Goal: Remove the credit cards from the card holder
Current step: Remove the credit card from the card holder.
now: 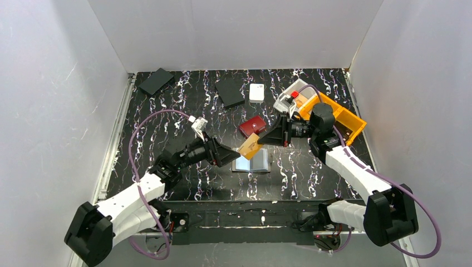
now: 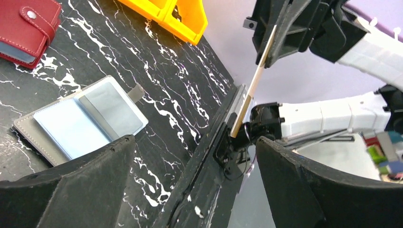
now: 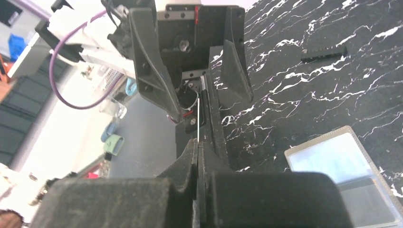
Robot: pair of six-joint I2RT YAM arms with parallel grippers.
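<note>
Working left to right, we record the left gripper [image 1: 236, 157] with jaws wide and empty, high above the grey card holder [image 1: 259, 164], which lies open on the table [image 1: 167, 111] with the light blue card [image 2: 71, 128] in one half. Above it, the orange card [image 1: 250, 146] sits pinched in the jaws of the right gripper [image 1: 262, 139].

Bright even overhead light, soft shadows; top view sharp; wrist views blurry close-up, bkgd overexposed.
</note>
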